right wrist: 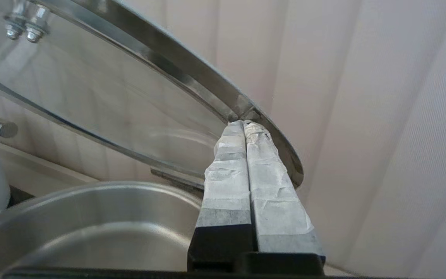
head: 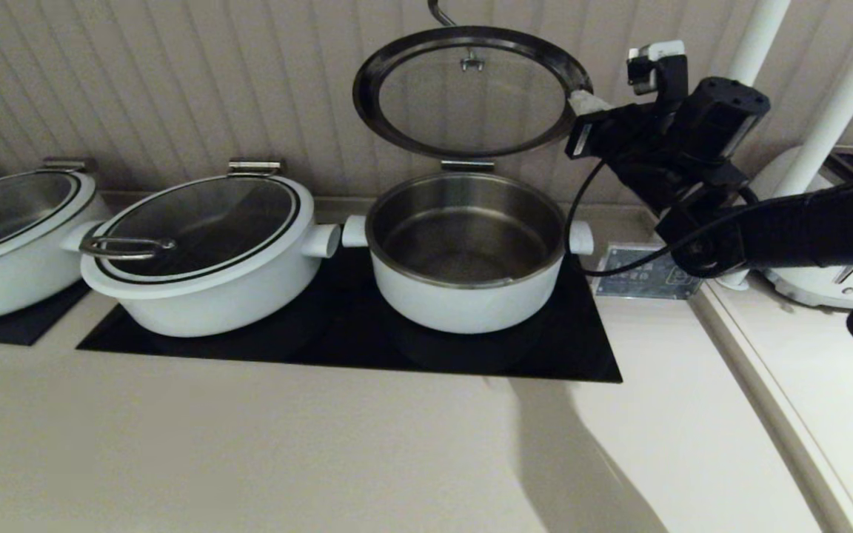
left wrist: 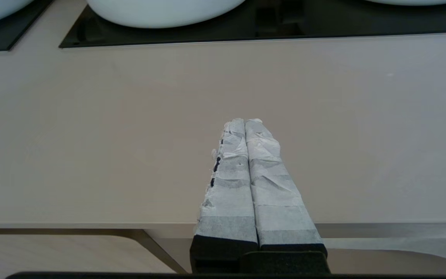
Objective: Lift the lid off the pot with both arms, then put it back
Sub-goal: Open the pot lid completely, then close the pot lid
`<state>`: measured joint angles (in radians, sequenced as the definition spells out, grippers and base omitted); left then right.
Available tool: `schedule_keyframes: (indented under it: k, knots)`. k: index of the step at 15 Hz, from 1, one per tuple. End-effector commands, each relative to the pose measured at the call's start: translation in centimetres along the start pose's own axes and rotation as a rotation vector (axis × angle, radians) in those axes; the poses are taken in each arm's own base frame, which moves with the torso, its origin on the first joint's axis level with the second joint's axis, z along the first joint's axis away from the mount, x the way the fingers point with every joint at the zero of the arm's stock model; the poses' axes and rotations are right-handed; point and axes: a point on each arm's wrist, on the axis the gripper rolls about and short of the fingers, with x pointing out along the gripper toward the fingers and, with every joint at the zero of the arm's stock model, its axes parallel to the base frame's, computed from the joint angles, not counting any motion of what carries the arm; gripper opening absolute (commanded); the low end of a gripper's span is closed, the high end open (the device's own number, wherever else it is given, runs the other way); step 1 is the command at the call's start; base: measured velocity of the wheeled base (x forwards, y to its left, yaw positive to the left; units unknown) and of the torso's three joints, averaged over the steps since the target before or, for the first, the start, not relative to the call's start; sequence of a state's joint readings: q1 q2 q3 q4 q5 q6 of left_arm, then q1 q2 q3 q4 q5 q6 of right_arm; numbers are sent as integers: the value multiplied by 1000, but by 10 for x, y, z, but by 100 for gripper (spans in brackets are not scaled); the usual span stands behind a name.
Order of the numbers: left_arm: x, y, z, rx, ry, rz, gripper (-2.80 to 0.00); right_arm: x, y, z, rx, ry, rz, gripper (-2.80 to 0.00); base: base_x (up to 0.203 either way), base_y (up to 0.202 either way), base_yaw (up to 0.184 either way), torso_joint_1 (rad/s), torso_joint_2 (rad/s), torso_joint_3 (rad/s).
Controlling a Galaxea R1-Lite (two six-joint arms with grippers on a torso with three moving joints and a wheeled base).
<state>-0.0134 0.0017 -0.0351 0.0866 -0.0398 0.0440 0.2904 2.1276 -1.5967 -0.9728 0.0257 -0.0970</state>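
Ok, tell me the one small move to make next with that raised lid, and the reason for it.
Probably ease the right end effector back to the right, off the rim, leaving the lid standing open. The lid stands swung up on its rear hinge against the wall, the pot is open and looks empty, and the shut fingertips press on the lid's rim. The left end effector hangs shut over the bare counter, away from the lid.

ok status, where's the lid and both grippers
Right gripper shut, tips against the lid rim. Lid tilted open on its hinge above the pot. Left gripper shut, over bare counter. Nothing in the way.
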Motion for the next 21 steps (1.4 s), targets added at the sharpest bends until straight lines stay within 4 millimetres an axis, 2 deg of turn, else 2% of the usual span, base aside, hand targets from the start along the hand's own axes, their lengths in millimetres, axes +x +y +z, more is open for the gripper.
schedule_keyframes:
  k: [1, 6, 11, 17, 21]
  knots:
    - [0, 0, 0, 0, 0, -1, -280, -5, 0, 2, -1, 9, 2, -280, 0, 0, 0, 0, 0, 0]
    - [0, 0, 0, 0, 0, -1, -280, -25, 1, -1, 2, 82, 11, -280, 0, 0, 0, 0, 0, 0]
    - [0, 0, 0, 0, 0, -1, -280, -43, 0, 5, 3, 116, 14, -280, 0, 0, 0, 0, 0, 0]
    - [0, 0, 0, 0, 0, -1, -280, -66, -1, 29, 1, 127, 17, -280, 0, 0, 0, 0, 0, 0]
    - [0, 0, 0, 0, 0, -1, -280, -75, -8, 54, -14, 143, 15, -280, 0, 0, 0, 0, 0, 0]
